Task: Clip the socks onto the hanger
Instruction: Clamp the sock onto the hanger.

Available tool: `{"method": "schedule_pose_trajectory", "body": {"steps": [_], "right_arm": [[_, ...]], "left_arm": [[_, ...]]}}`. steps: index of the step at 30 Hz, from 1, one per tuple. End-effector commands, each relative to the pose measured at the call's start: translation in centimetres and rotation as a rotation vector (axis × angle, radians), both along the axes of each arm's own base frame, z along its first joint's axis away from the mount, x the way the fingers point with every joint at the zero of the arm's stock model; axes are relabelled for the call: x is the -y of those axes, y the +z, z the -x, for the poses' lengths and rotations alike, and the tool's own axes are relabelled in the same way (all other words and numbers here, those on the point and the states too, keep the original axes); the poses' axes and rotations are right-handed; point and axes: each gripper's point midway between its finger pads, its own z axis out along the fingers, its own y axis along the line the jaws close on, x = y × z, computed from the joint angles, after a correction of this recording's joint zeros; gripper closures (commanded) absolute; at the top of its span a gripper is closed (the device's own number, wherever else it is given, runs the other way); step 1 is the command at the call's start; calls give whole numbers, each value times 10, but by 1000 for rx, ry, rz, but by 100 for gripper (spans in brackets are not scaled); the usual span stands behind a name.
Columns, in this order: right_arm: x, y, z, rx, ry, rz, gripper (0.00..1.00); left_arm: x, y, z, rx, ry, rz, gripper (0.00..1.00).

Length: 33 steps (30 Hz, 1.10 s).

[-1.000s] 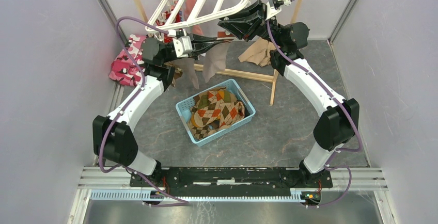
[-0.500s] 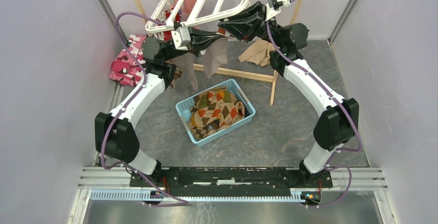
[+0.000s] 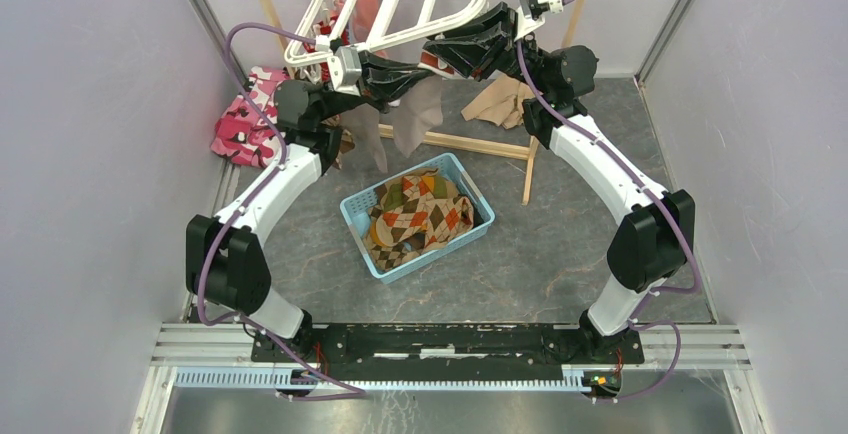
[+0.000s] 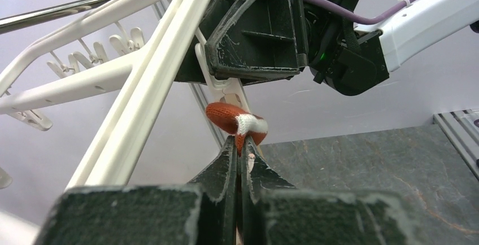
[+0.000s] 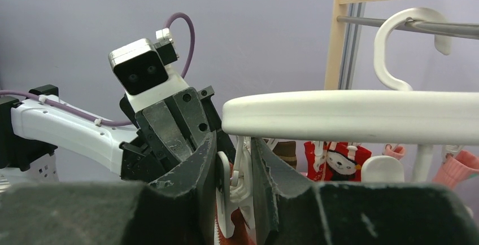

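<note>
Jaws of the left gripper (image 4: 236,143) clamp a sock (image 4: 227,118) at six o'clock of the clip (image 4: 227,88) squeezed by the right gripper (image 5: 234,149) on the hanger (image 5: 350,109), at the table's (image 3: 560,249) twelve o'clock; releasing before the clip bites could drop the sock

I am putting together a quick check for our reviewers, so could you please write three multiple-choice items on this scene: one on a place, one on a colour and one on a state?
1. Where do the argyle socks lie? A on the pink garment; B in the blue basket; C on the wooden rack.
2. What colour is the sock end that the left gripper pinches? A green; B black; C orange with a white band.
3. How is the right gripper? A shut on a white clip; B wide open; C holding the basket.

1 B: they fill the basket.
2 C: the left wrist view shows the orange, white-banded fabric.
3 A: its fingers squeeze the clip under the hanger.
</note>
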Motion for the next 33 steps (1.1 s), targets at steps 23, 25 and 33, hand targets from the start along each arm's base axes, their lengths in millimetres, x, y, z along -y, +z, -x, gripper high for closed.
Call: {"method": "schedule_pose_trajectory", "body": {"steps": [23, 25, 33], "right_arm": [[5, 11, 2, -7, 1, -35, 77], [5, 10, 2, -7, -2, -32, 77], [5, 10, -2, -16, -17, -37, 64]], "left_arm": [[3, 13, -6, -71, 95, 58, 98], [3, 14, -5, -77, 89, 67, 98], [3, 17, -3, -96, 71, 83, 98]]}}
